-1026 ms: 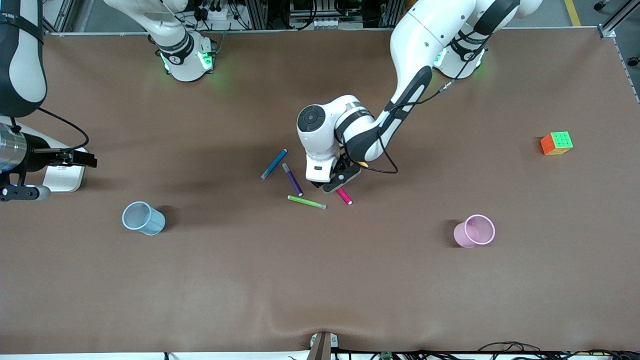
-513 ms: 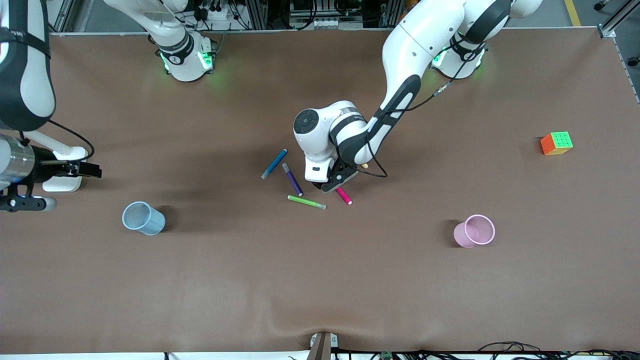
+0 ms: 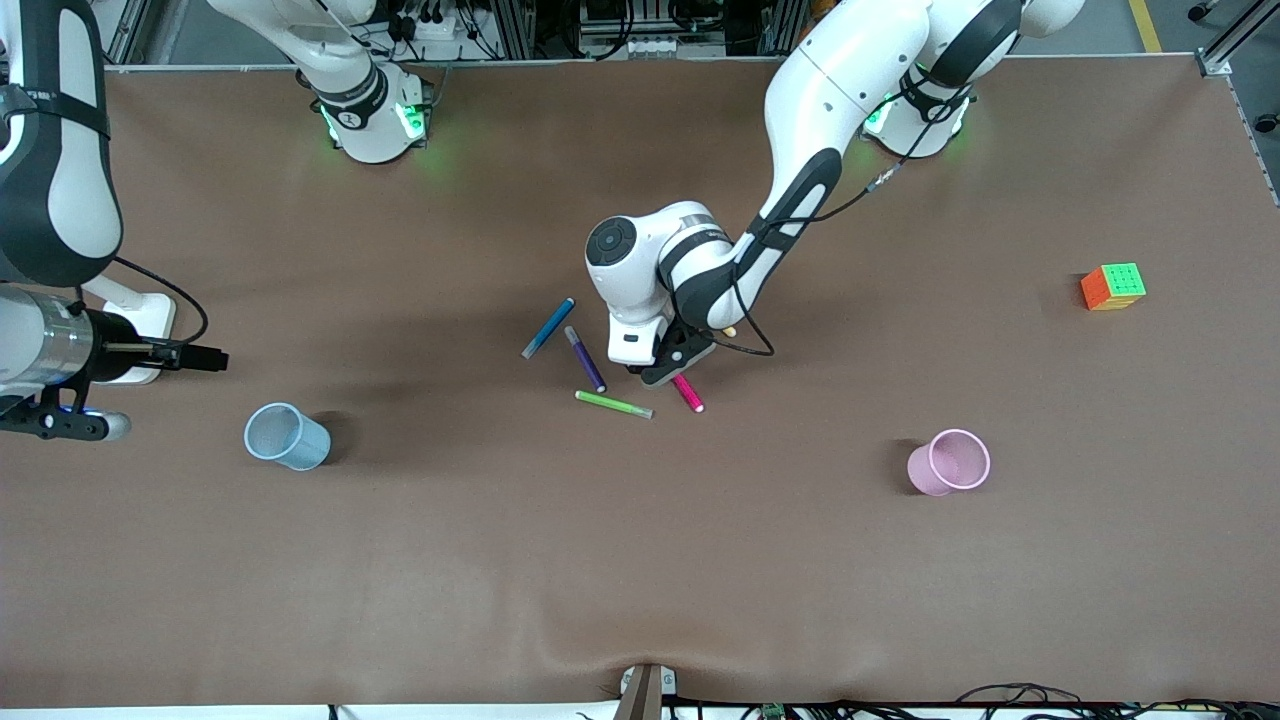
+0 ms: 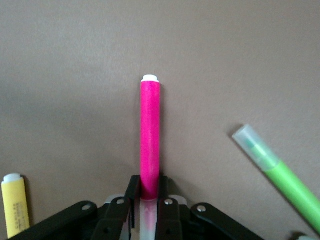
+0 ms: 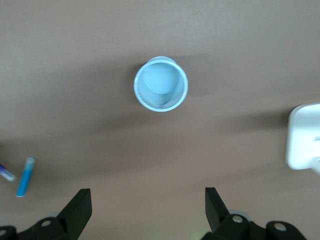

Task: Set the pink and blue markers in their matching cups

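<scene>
Left hand [image 4: 149,200] down on the bench [image 3: 640,560], clamped on the pink marker [image 4: 150,135] beside the green pen [image 3: 613,404], blue marker [image 3: 548,328] near the green pen, right hand [image 5: 147,210] spread wide over the bench near the blue cup [image 5: 161,84], pink cup [image 3: 950,462] toward the left arm's end

brown table [image 3: 640,560], pens [image 3: 613,404], cups [image 3: 287,437], cube [image 3: 1113,286]

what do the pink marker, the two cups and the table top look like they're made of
Pink marker: probably plastic, smooth with a slight sheen and a pale cap end.
Blue cup and pink cup: pastel and matte; walls look finely perforated, so likely coated metal mesh, though plastic can't be ruled out.
Table: brown matte cover with no glare and a small ripple at its near edge, so probably a soft mat or fabric.
</scene>
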Tool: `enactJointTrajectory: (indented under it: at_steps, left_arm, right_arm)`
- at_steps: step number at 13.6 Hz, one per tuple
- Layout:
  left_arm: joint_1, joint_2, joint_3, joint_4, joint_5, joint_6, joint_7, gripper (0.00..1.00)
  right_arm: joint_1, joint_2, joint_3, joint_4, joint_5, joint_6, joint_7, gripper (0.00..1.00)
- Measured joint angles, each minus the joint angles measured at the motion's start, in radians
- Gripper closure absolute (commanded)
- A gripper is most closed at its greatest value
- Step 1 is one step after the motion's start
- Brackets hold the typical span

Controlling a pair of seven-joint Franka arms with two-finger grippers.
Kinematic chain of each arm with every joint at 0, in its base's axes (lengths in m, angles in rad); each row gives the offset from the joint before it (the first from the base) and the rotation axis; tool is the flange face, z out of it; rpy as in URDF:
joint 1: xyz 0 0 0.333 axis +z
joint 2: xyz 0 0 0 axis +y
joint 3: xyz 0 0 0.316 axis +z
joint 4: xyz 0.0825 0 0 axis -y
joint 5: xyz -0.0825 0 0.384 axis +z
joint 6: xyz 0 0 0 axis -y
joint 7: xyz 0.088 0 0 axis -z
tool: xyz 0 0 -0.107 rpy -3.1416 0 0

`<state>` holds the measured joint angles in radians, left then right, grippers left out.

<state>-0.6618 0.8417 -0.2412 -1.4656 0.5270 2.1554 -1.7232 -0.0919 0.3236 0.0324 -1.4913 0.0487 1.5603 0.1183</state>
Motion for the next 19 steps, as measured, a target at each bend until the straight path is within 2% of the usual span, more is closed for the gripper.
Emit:
enactJointTrajectory:
  at_steps: [2, 5, 8, 11, 14, 17, 19]
  left_arm:
    - [0.021, -0.017, 0.003, 0.018, 0.000, -0.001, 0.020, 1.00]
    - [0.098, -0.094, 0.001, 0.031, -0.021, -0.015, 0.084, 1.00]
    - [0.199, -0.190, 0.000, 0.034, -0.149, -0.040, 0.239, 1.00]
    - [0.301, -0.272, 0.000, 0.034, -0.230, -0.148, 0.430, 1.00]
    - [0.411, -0.319, 0.000, 0.033, -0.320, -0.220, 0.615, 1.00]
    - [0.525, -0.339, 0.000, 0.032, -0.435, -0.282, 0.780, 1.00]
    - [0.583, -0.339, 0.000, 0.026, -0.459, -0.323, 0.862, 1.00]
  right_arm:
    - [0.005, 0.006, 0.003, 0.000, 0.042, 0.000, 0.062, 0.00]
    - [0.027, 0.015, 0.009, 0.000, 0.073, 0.000, 0.140, 0.00]
    - [0.094, 0.035, 0.013, -0.002, 0.085, -0.002, 0.281, 0.00]
    - [0.189, 0.066, 0.016, -0.004, 0.086, 0.030, 0.486, 0.00]
    - [0.278, 0.094, 0.018, -0.024, 0.086, 0.102, 0.654, 0.00]
    - [0.318, 0.109, 0.019, -0.123, 0.134, 0.229, 0.716, 0.00]
    - [0.360, 0.109, 0.020, -0.192, 0.146, 0.325, 0.791, 0.00]
